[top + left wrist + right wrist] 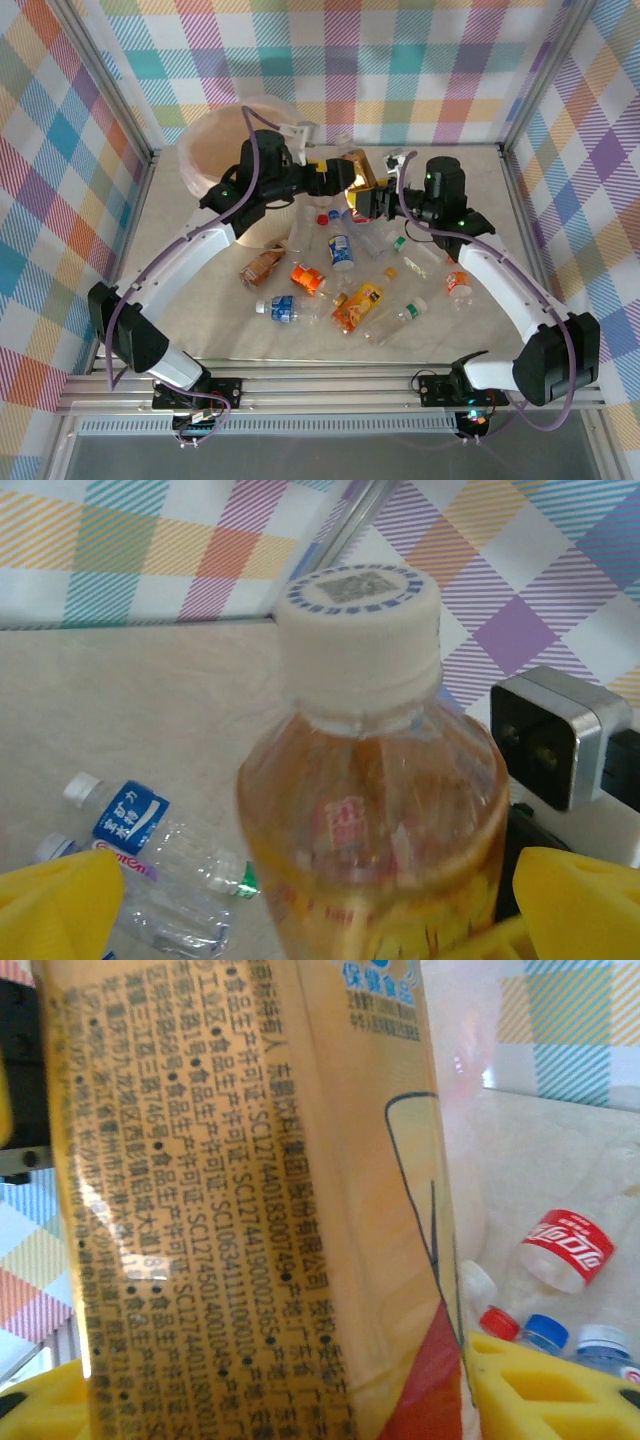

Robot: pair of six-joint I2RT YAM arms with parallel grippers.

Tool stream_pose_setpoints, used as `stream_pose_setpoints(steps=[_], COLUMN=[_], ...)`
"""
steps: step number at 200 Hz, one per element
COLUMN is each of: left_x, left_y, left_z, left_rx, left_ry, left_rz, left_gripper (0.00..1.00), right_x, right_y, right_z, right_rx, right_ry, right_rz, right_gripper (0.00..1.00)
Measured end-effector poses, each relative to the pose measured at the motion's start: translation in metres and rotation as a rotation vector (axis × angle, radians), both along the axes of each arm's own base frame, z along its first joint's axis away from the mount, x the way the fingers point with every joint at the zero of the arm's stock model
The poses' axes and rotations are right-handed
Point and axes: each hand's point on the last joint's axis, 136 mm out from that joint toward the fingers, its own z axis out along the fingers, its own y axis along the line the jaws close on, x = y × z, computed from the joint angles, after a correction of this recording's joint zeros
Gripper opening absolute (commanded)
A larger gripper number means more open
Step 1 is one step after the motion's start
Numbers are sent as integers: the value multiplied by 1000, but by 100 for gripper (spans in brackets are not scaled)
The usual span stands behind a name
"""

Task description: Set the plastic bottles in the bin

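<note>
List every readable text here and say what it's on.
"保健食品": top of the label on the yellow-labelled bottle.
"食品生产许可证" plus SC codes: same label's fine print, digits too small to trust.
QR code on its white cap; ring text blurred.
White script on the red-labelled bottle: unreadable.
White characters on the blue-labelled bottle: blurred.

My table (200, 330) is pale, marbled beige. The bin (215, 150) sits at its far left corner. Loose bottles (341, 250) lie clustered mid-table. The brown bottle (262, 267) lies at the left, with the orange bottle (308, 278) just beside it. The blue bottle (282, 308) lies nearer me. The yellow bottle (358, 305) and clear bottle (395, 320) lie side by side. A second orange bottle (458, 284) lies apart, right of the cluster.
</note>
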Motion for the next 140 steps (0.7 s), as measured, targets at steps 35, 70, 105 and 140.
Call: stream_pose_setpoints(steps=[35,70,105,140], left_x=[4,6,7,10], left_y=[-11,-16,-15,-13], left_z=[7,7,6,6], left_rx=[-31,-50,-54,-49], left_ry=[-13,-2,6,1], left_rz=[-19,-25,-12,12], left_gripper=[94,66,46,43], right_x=[-7,-10,-9,-13], right_y=[11,13,13,11], right_z=[3,2,1,5], right_rx=[12,13,17,14], right_ry=[-9,-2,8,6], right_rz=[33,41,34,22], right_gripper=[36,46,64,100])
